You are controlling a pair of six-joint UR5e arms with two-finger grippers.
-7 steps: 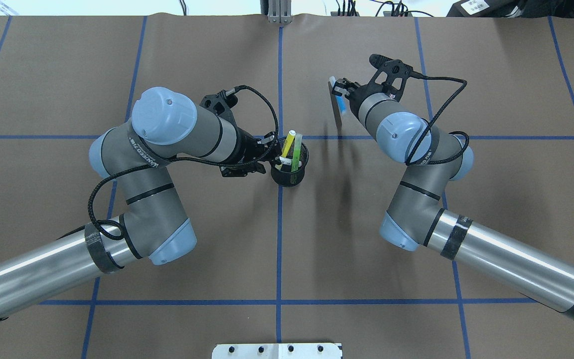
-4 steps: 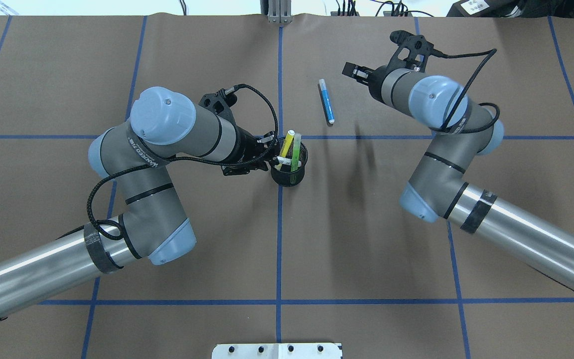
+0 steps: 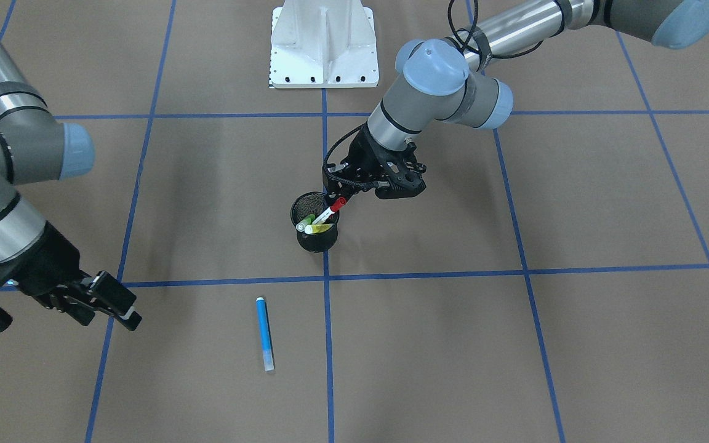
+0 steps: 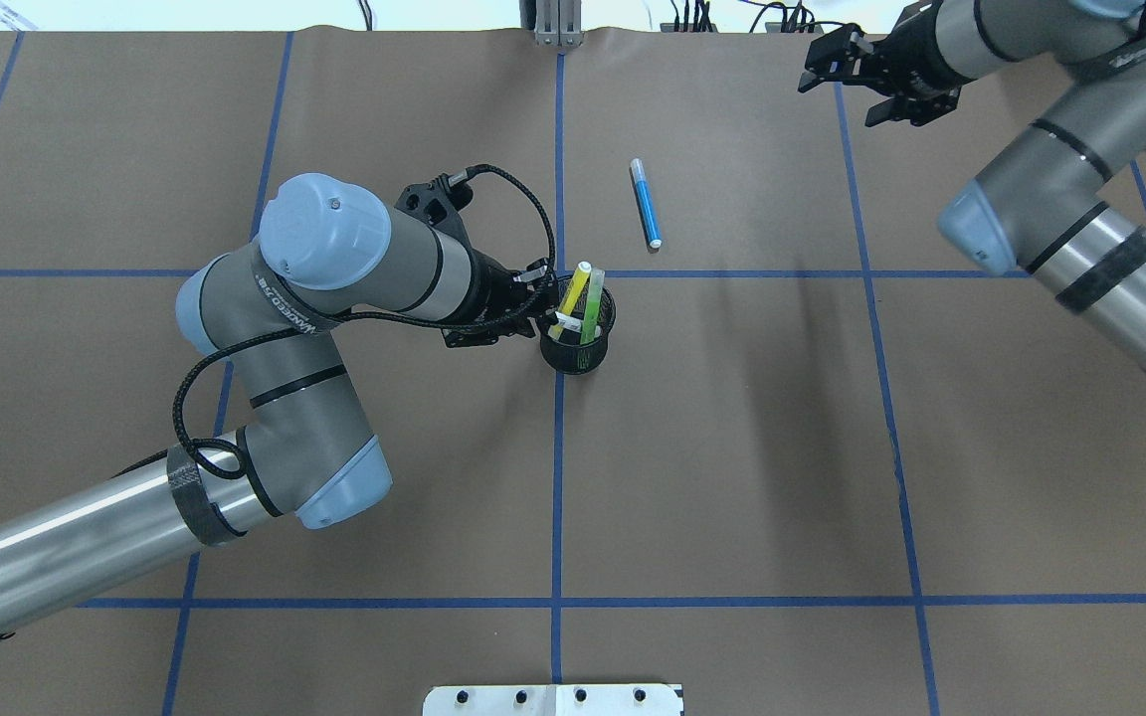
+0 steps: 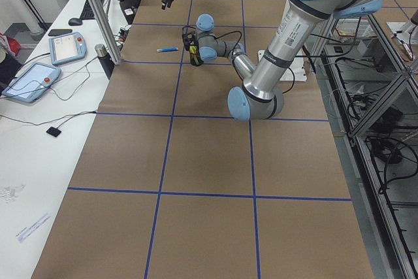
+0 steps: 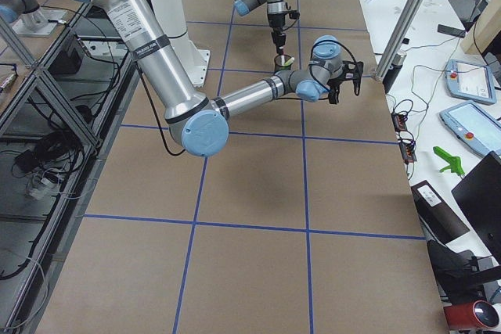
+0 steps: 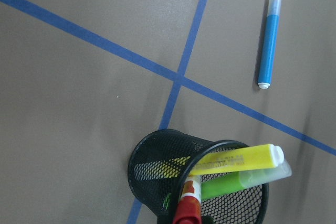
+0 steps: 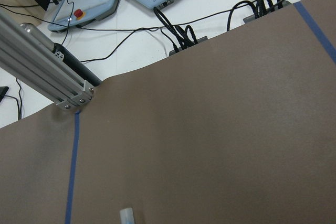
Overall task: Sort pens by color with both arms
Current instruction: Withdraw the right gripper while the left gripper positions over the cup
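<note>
Pens look one-quarter sorted: a slim blue marker pen (image 3: 262,332) lies alone on the brown paper-covered bench (image 3: 514,338), at seven o'clock from the black mesh cup (image 3: 314,241), which holds the other three.

In the front-facing view the left pincer (image 3: 337,195) appears still part open at the white-bodied, red-capped pen (image 3: 332,208). The right pincer (image 3: 125,307) hangs spread and empty at nine o'clock from the blue one.

The overhead view hides that red cap under the left pincer. It does show the yellow pen (image 4: 576,286) and lime green pen (image 4: 593,303) leaning toward twelve o'clock.

The left wrist view shows both their tips jutting past the rim.

The right wrist view catches only a pale pen tip (image 8: 127,216) at its lower edge.
</note>
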